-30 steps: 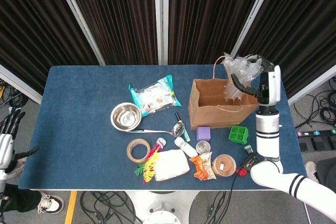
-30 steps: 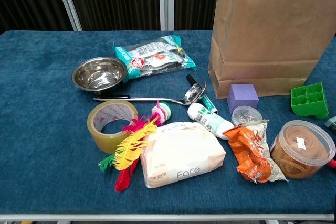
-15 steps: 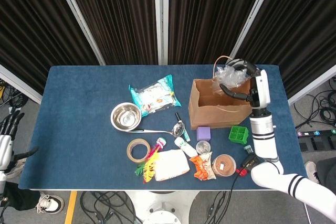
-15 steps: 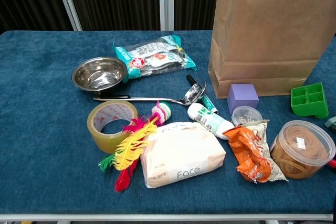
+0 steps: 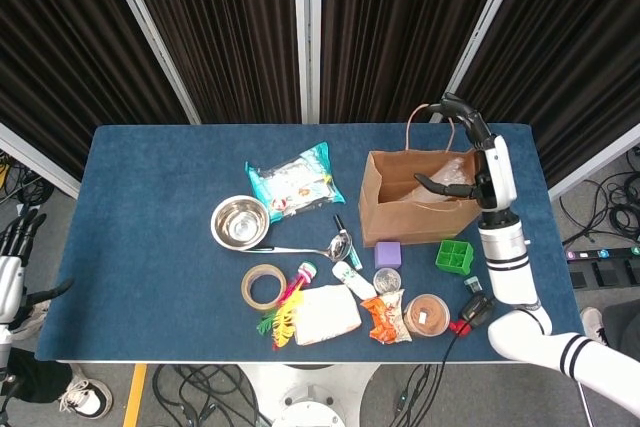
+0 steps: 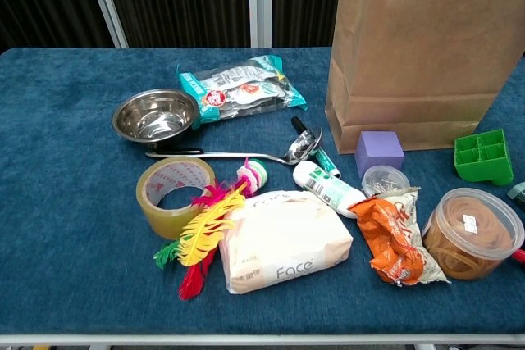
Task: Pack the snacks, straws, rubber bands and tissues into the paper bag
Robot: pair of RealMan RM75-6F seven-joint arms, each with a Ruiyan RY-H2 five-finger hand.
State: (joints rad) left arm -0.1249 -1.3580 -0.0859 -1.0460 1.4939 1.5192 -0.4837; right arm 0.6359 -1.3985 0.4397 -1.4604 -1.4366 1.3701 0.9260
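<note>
The paper bag (image 5: pixel 415 202) stands upright near the back right of the blue table (image 5: pixel 150 247), mouth up, its long side running left to right. In the head view a clear plastic packet (image 5: pixel 445 175), apparently the straws, lies inside the bag's right half, tilted; its exact axis cannot be told.

The right hand (image 5: pixel 470 152) hangs above the bag's right end, its fingers (image 5: pixel 432 185) spread wide and empty, some reaching over the mouth, apart from the packet. The left hand (image 5: pixel 14 247) sits off the table's left edge, fingers straight and parted, holding nothing.

The teal snack bag (image 6: pixel 242 88) lies flat left of the paper bag, long axis rising slightly from left to right, just beside the steel bowl (image 6: pixel 154 114). The orange snack packet (image 6: pixel 394 235) lies near the front edge, long axis running front to back, touching the round tub of rubber bands (image 6: pixel 474 231) on its right. The tissue pack (image 6: pixel 283 239) lies flat at the front, long axis left to right, tilted slightly, with the feather toy (image 6: pixel 205 231) against its left end.

Other items: a tape roll (image 6: pixel 172 190) left of the feathers; a ladle (image 6: pixel 246 153) lying left to right, bowl end right; a white tube (image 6: pixel 328 188) slanting; a purple cube (image 6: pixel 379 152) and a green divided box (image 6: pixel 484 155) before the paper bag; a small clear jar (image 6: pixel 384 179).
</note>
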